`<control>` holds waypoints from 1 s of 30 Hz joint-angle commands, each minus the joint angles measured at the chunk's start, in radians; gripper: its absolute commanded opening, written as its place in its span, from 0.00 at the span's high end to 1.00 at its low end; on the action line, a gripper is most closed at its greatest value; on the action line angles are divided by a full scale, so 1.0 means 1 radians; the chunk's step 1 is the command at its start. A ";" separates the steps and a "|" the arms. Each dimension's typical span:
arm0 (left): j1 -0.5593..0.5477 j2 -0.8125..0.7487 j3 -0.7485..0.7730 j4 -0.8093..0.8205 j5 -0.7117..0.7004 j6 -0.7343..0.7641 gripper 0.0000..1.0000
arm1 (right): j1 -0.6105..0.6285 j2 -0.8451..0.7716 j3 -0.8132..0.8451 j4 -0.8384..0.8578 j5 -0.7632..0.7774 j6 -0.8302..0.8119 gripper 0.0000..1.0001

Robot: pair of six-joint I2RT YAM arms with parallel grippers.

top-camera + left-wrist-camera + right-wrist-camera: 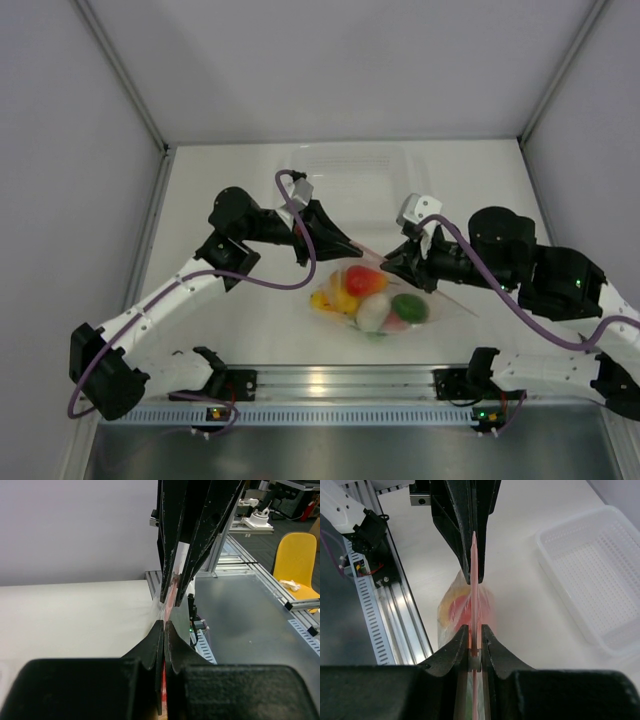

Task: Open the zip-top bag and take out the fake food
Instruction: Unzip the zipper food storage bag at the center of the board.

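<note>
1. Found bag (440,302) hanging above counter (230,190), near the middle, just ahead of the arm bases and between the two end effectors.
2. Saw food (375,312) inside bag: red, yellow, white, green and pink pieces bunched together.
3. Noted pink strip (474,580) of bag raised off counter, standing on edge, stretched from one end effector to the other.
4. Logged left end effector (164,625) clamped tight on strip, fingers pressed together with pink showing in the seam.
5. Logged right end effector (475,637) narrow, one finger either side of strip. Saw thin gaps beside strip in wrist view, so cannot tell whether actually gripped.
6. Noted tub (600,565) at far side of counter, well apart from bag.
</note>
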State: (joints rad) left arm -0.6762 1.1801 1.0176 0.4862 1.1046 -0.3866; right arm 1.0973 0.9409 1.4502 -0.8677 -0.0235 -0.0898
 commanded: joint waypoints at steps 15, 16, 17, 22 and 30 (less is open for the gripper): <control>0.086 -0.004 -0.028 0.068 -0.169 0.052 1.00 | 0.007 -0.149 -0.044 -0.129 0.085 0.024 1.00; 0.095 0.003 -0.031 0.068 -0.184 0.049 1.00 | 0.007 -0.155 -0.045 -0.140 0.086 0.025 1.00; 0.113 0.004 -0.036 0.068 -0.196 0.037 1.00 | 0.007 -0.157 -0.044 -0.148 0.088 0.025 1.00; 0.159 0.003 -0.077 0.069 -0.293 0.026 1.00 | 0.007 -0.174 -0.050 -0.194 0.096 0.032 1.00; 0.208 -0.017 -0.132 0.084 -0.409 -0.006 1.00 | 0.007 -0.180 -0.051 -0.241 0.122 0.048 1.00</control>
State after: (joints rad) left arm -0.5060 1.1828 0.9020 0.4973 0.8227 -0.3843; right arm 1.0973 0.7837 1.3876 -1.0431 0.0856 -0.0593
